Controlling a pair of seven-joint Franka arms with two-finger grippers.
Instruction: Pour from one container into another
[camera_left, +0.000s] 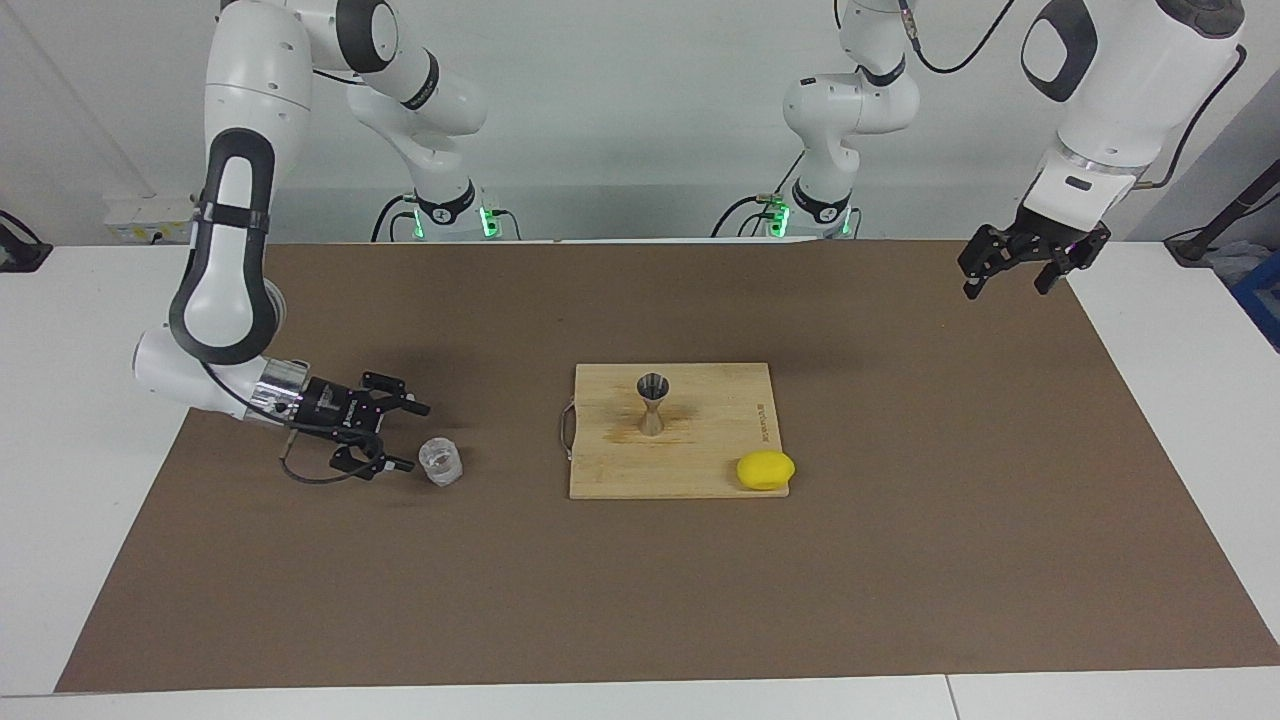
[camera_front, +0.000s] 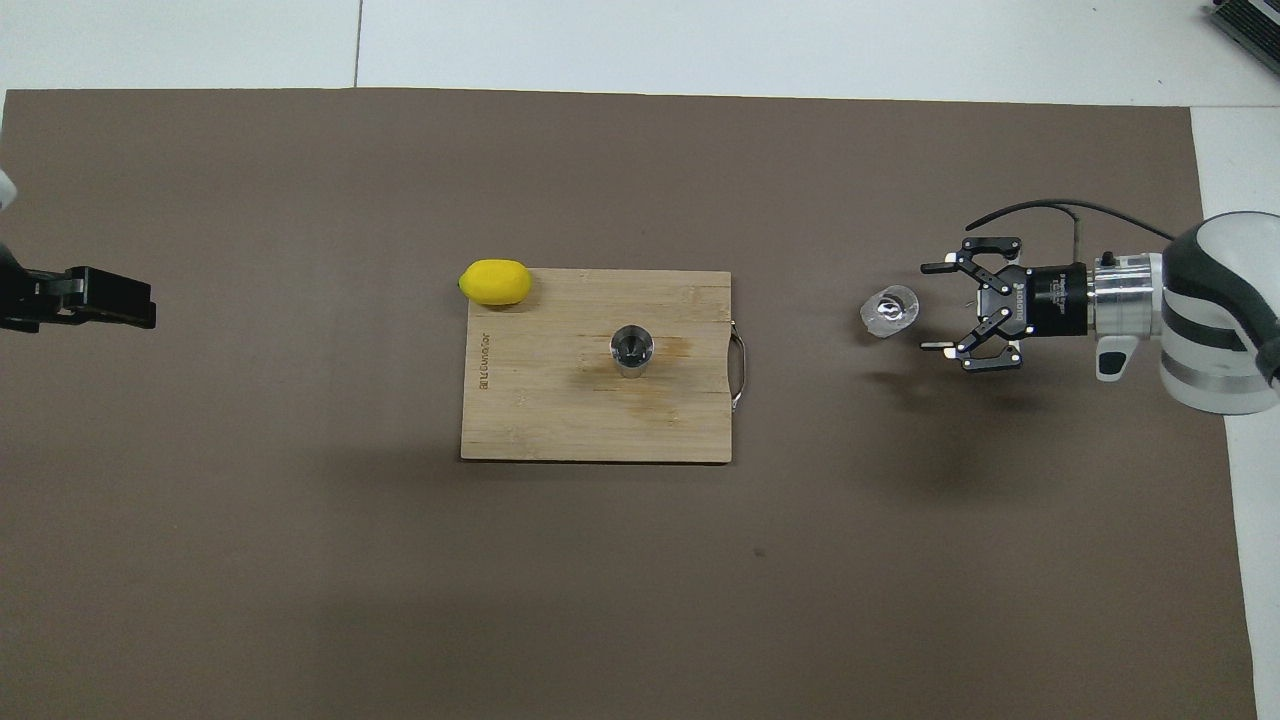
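Observation:
The small clear glass cup (camera_left: 440, 462) (camera_front: 889, 311) stands upright on the brown mat, toward the right arm's end of the table. My right gripper (camera_left: 415, 437) (camera_front: 925, 307) is raised just beside it, tilted downward, open, with its fingertips clear of the glass and nothing held. On the wooden cutting board (camera_left: 700, 470) (camera_front: 560, 420) the silver hourglass jigger (camera_left: 653, 400) (camera_front: 632, 350) stands upright. My left gripper (camera_left: 1005, 290) (camera_front: 140, 310) waits open and empty, raised over the mat's edge at the left arm's end.
A yellow lemon (camera_left: 766, 469) (camera_front: 494, 281) rests at the board's corner, farther from the robots than the jigger. The board has a metal handle (camera_left: 566, 438) on the side toward the cup. The brown mat (camera_left: 640, 600) covers most of the table.

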